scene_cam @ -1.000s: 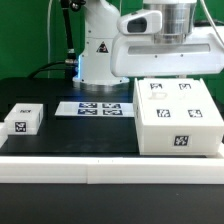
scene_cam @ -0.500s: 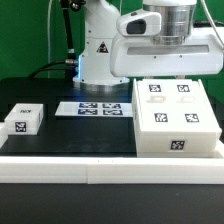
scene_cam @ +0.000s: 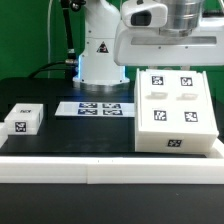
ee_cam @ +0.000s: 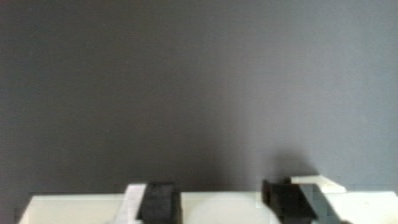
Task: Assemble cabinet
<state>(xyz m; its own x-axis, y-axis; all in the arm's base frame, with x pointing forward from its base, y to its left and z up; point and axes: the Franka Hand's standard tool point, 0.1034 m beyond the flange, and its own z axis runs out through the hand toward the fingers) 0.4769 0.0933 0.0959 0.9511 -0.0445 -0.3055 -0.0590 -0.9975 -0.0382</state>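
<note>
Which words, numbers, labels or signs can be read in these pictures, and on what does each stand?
No word or number can be read.
Triangular warning sign on the robot arm's base: symbol too small to read.
Square black-and-white tags on the cabinet, the small white block and the marker board: patterns, no letters.

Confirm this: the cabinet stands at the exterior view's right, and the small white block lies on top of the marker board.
Wrong in one point. The exterior view shows the small white block on the black table at that view's left, apart from the marker board. The cabinet does stand at the right.
</note>
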